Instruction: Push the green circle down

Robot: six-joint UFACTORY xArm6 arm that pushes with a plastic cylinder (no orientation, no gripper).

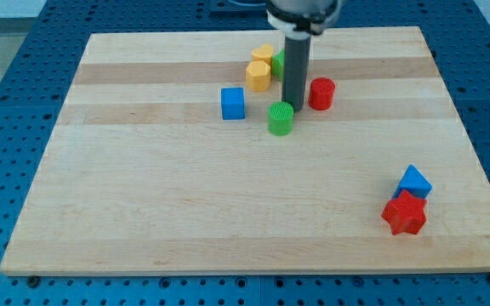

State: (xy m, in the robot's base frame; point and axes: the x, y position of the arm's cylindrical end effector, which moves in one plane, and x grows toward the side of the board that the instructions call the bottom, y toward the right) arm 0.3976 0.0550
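Contact looks made or all but made: the arm's tip [294, 106], the lower end of a straight dark rod, stands just at the upper-right edge of the small green cylindrical block — the green circle [281, 118] — which lies a little above the middle of the pale wooden board [143, 212]; the arm carries no pincer at all, so there is nothing to be released or clenched, only the rod to shove with. Pushing well here seems to mean getting squarely behind the block first; the tip sits slightly toward the view's right of its centre, so a straight stroke toward the view's bottom would likely skid the block off toward the left; a small shift left, then a slow steady stroke down, should keep it true. Neighbours deserve care — the red cylinder [321, 93] is just to the right of the rod, the blue cube [233, 103] near on the left, two yellow blocks [259, 70] and a half-hidden green block [277, 62] above; the board below the circle lies open.
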